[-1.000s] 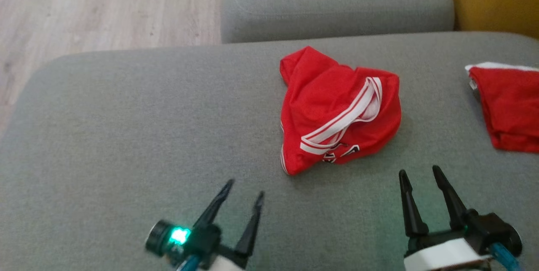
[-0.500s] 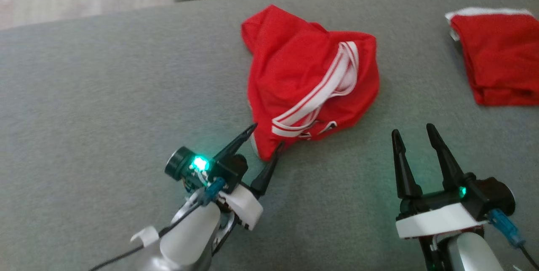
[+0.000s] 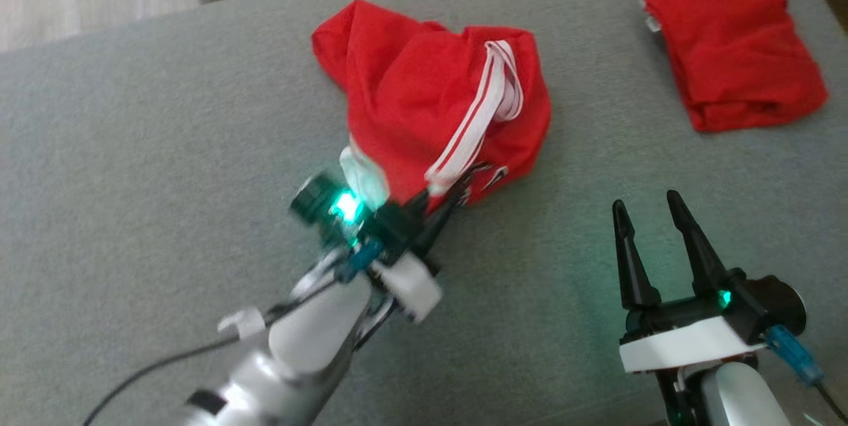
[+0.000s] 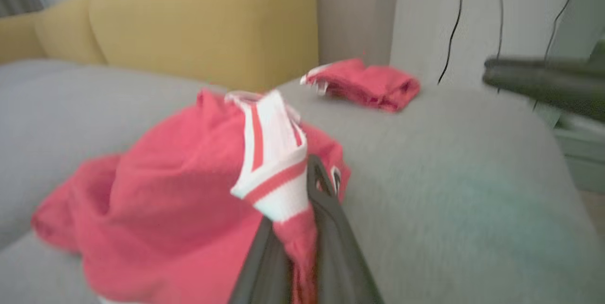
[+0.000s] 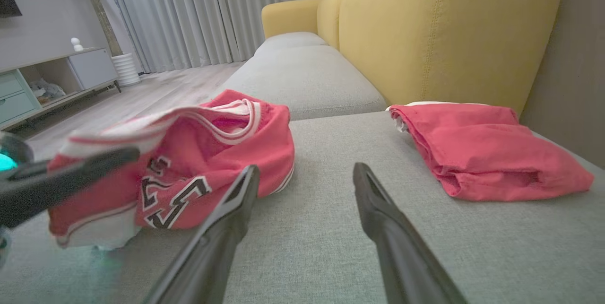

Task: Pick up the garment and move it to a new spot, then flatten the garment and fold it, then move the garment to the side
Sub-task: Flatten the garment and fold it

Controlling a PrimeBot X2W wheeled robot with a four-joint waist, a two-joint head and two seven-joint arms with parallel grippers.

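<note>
My head camera looks steeply down on the grey sofa seat (image 3: 165,148) and takes in both arms, with the left tool (image 3: 450,197) mid-frame and the right tool (image 3: 646,204) at the lower right. The left wrist camera sits very close and low over the seat, looking along its fingers into the garment (image 4: 156,200), and its picture is blurred. The right wrist camera looks level across the cushion toward the yellow backrest (image 5: 449,25). All three views share the garment and the folded red cloth (image 3: 729,55). The right wrist view also catches the left tool at its left edge.
</note>
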